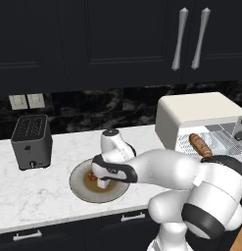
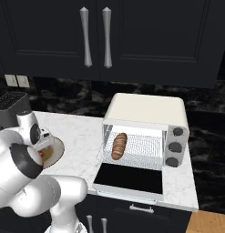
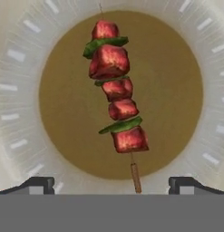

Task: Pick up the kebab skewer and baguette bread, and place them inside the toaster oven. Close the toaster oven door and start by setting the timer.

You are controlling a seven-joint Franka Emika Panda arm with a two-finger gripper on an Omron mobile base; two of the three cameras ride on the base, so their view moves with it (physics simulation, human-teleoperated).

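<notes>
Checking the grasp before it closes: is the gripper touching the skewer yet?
Apart. In the hand view both fingertips stand wide of the skewer, with bare plate between; gripper open.

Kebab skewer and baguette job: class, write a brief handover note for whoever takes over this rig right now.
Gripper: open, hovering over the plate, holding nothing.
Kebab skewer: lying on the plate, between the fingertips' line.
Baguette bread: already on the rack inside the toaster oven.
Toaster oven door: folded down, open.
Done: bread loaded.
Left: grasp the skewer, put it in the oven, close the door, set the timer.
</notes>
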